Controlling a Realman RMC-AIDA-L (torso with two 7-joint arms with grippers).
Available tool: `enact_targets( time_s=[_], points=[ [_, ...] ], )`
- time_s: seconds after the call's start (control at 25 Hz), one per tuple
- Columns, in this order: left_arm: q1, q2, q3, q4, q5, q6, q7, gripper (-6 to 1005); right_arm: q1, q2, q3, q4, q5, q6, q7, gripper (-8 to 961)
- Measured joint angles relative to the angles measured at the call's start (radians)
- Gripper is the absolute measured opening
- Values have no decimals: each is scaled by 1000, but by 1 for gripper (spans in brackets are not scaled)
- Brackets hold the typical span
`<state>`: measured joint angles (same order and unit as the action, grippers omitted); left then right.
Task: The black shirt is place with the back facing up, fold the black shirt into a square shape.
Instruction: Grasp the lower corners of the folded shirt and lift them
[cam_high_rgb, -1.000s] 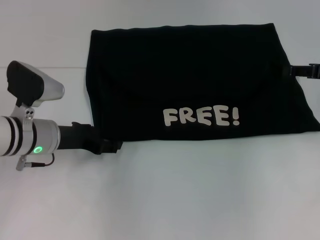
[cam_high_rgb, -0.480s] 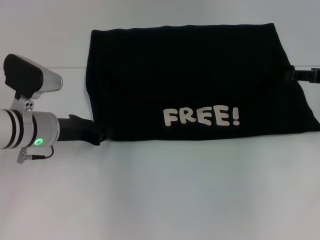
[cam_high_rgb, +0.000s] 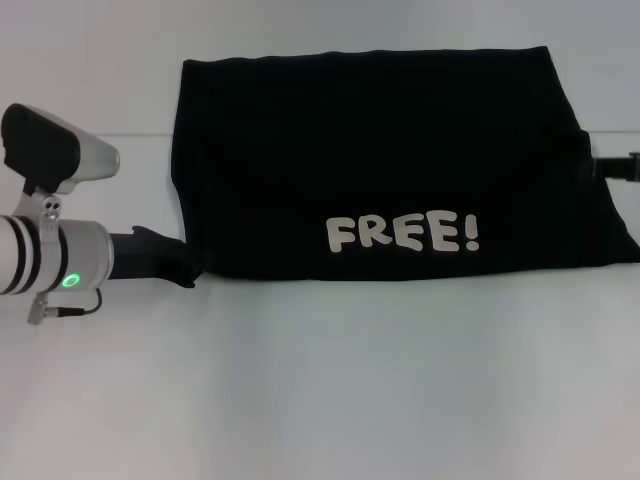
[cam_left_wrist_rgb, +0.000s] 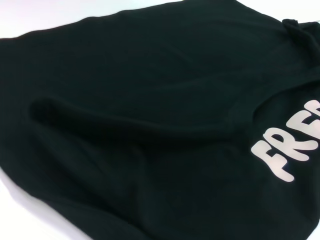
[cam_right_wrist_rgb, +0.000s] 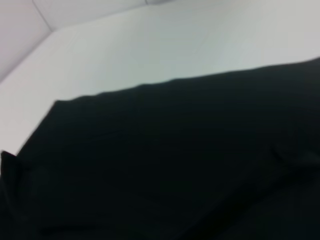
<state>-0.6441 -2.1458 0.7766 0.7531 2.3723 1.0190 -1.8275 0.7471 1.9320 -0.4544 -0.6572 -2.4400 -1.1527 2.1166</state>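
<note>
Black shirt lies flat on the white tabletop, folded to a wide rectangle filling the head view from 11 to 3 o'clock. Cream "FREE!" lettering faces up near its near edge. Left gripper sits at the shirt's near-left corner, about 9 o'clock; jaws state cannot be told. Right gripper is at the shirt's right edge, 3 o'clock; jaws hidden, state unknown.
</note>
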Motion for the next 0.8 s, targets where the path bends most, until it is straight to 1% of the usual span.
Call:
enact_targets(
  time_s=[0.16, 0.32, 0.56, 0.8],
  points=[
    [15, 3, -12, 13, 0, 27, -1, 28, -6, -13, -1, 0, -70, -40, 56, 613],
    [22, 7, -16, 22, -2, 57, -1, 28, -29, -18, -1, 1, -112, -49, 94, 606],
    [19, 8, -17, 25, -4, 58, -1, 27, -59, -19, -1, 25, -119, -2, 99, 595],
    [13, 12, -17, 24, -5, 58, -1, 28, -58, -21, -10, 82, -120, 71, 88, 584]
  ],
)
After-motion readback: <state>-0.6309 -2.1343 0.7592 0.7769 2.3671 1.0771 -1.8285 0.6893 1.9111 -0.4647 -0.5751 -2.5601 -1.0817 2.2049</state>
